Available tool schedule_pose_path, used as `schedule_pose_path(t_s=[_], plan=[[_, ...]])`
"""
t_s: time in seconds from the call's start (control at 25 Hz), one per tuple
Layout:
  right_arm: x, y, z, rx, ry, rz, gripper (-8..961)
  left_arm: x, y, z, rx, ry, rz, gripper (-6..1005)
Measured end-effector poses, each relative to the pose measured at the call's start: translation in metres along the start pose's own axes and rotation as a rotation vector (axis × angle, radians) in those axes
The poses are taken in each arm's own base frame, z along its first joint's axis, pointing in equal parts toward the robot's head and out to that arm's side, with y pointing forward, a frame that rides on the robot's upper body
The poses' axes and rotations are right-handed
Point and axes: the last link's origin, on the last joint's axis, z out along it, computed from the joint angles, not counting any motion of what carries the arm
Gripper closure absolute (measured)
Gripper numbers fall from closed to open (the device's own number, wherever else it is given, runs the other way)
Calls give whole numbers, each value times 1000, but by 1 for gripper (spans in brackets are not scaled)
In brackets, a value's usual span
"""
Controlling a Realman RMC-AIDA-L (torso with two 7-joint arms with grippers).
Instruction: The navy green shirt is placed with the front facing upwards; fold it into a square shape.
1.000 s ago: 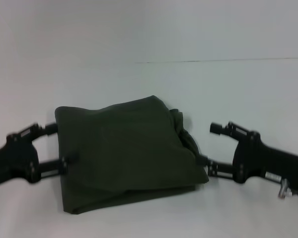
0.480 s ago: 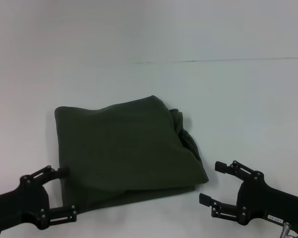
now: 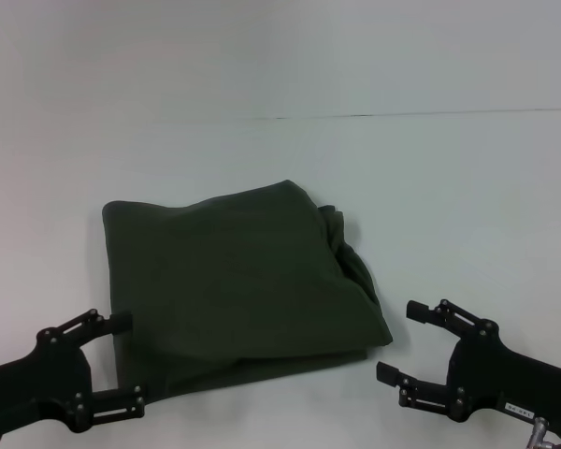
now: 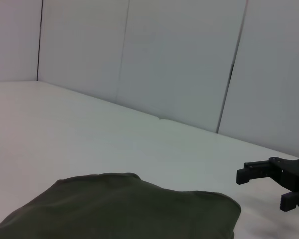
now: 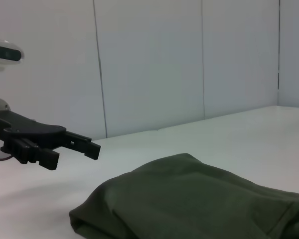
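The navy green shirt (image 3: 238,281) lies folded into a rough square on the white table, plain green side up, with some bunched cloth along its right edge. It also fills the low part of the left wrist view (image 4: 119,209) and the right wrist view (image 5: 199,199). My left gripper (image 3: 126,360) hovers open at the shirt's near left corner, holding nothing. My right gripper (image 3: 400,341) is open just off the shirt's near right corner, apart from the cloth. The left wrist view catches the right gripper (image 4: 261,186) and the right wrist view the left gripper (image 5: 72,149).
The white table (image 3: 449,187) stretches out behind and to the right of the shirt. A white wall (image 3: 280,56) rises at the table's far edge.
Both grippers let go of the shirt's sides and pulled back toward the near edge of the table. In the last half second they have hardly moved. The shirt stays folded.
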Motion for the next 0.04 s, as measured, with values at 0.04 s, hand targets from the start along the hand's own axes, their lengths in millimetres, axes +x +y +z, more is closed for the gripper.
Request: schedule_pose_path(t_s=[0.04], plan=[[0,0,0,0,-1,0,13,0,0,0,-1,0,-1,52]])
